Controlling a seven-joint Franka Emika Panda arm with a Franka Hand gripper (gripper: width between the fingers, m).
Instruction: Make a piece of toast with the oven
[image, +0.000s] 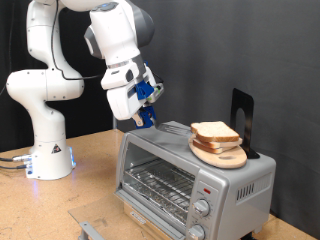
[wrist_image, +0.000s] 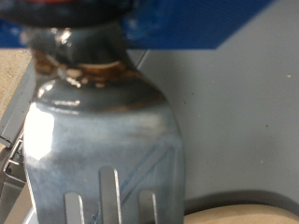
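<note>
1. The hand (image: 146, 112) hangs just above the top of the oven (image: 190, 175), over the end of it that lies toward the exterior view's left.
2. The hand grips a spatula (wrist_image: 98, 140). The wrist view shows its grey metal blade with slots, and its neck goes up between the fingers.
3. In the exterior view the spatula (image: 174, 127) reaches from the hand toward the exterior view's right, low over the oven's top.
4. The piece of toast (image: 214, 132) lies on a round wooden board (image: 222, 155), and the board rests on the oven's top, to the exterior view's right of the hand and a little lower.
5. More than one slice seems to be stacked there; how many, I cannot tell.
6. The tip of the spatula is near the toast, but whether it touches it I cannot tell.
7. The oven stands on the tabletop (image: 90, 190) below the hand, its glass door is folded down open and the wire rack shows inside.
8. Two round knobs (image: 201, 209) sit on the oven's front, below the hand and to the exterior view's right.
</note>
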